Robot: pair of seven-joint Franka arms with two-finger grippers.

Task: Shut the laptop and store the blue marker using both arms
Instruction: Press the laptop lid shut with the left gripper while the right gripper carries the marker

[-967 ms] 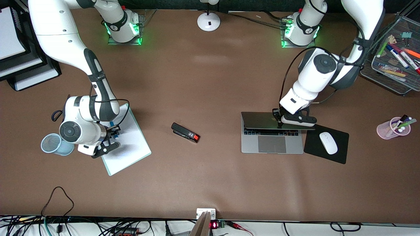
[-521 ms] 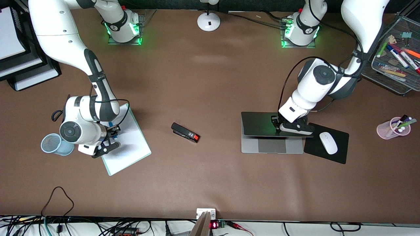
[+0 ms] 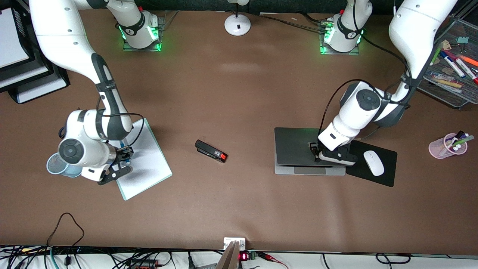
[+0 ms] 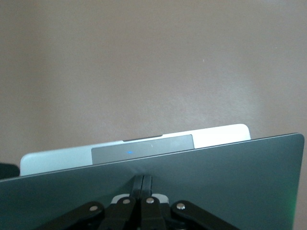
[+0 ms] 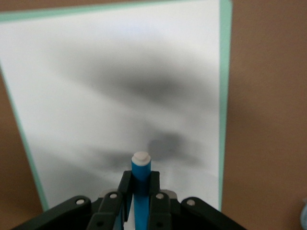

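Note:
The silver-grey laptop [image 3: 298,151] lies toward the left arm's end of the table, its dark lid folded low over the base. Only a strip of trackpad shows. My left gripper [image 3: 316,154] is shut, its fingertips pressing on the lid [image 4: 201,177]. My right gripper [image 3: 125,155] is shut on the blue marker [image 5: 141,184], held over the white pad [image 3: 143,160]. The marker's white end [image 5: 141,157] points at the pad. In the front view only a bit of the blue marker [image 3: 127,158] shows under the wrist.
A blue mesh cup [image 3: 56,164] stands beside the right wrist. A black stapler [image 3: 211,151] lies mid-table. A white mouse [image 3: 373,162] sits on a black mouse pad [image 3: 388,175]. A pink pen cup [image 3: 448,145] and a wire tray [image 3: 448,74] are at the left arm's end.
The left gripper has pushed the lid down from half open to nearly flat, hiding the keyboard. The right arm has shifted toward the mesh cup with the marker.

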